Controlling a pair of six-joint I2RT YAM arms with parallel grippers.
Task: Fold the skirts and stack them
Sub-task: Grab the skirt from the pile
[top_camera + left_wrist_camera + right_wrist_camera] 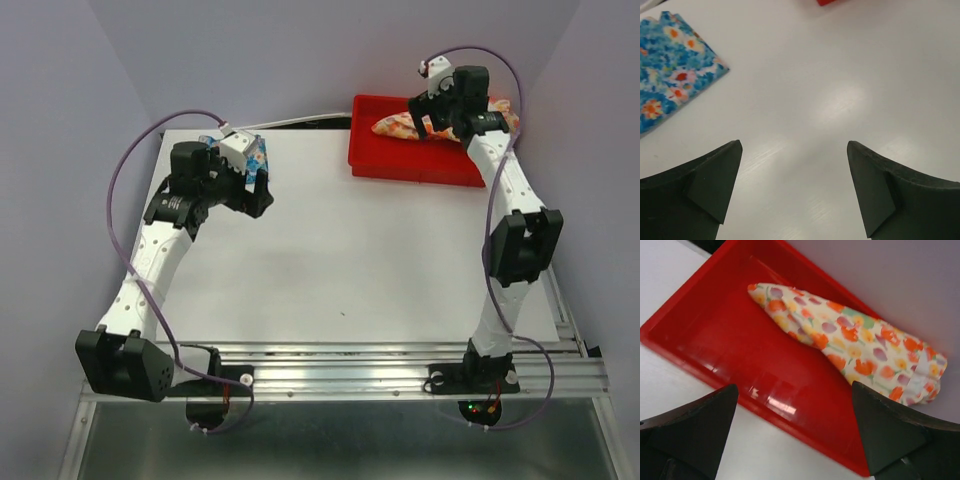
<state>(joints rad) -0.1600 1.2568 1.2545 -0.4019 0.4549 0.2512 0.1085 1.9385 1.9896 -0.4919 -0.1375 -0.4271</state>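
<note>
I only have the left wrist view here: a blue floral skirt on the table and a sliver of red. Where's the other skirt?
Observer: The cream-yellow skirt lies inside the red tray, far right on the table.
Operator: Is the right gripper holding it?
Observer: No, the right gripper hovers open high over the tray, empty.
Operator: Where's the blue skirt overall?
Observer: At the far left edge, partly hidden behind the left gripper.

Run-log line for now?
left gripper: open, near blue floral cloth skirt | right gripper: open, over red plastic tray holding cream floral cloth skirt
</note>
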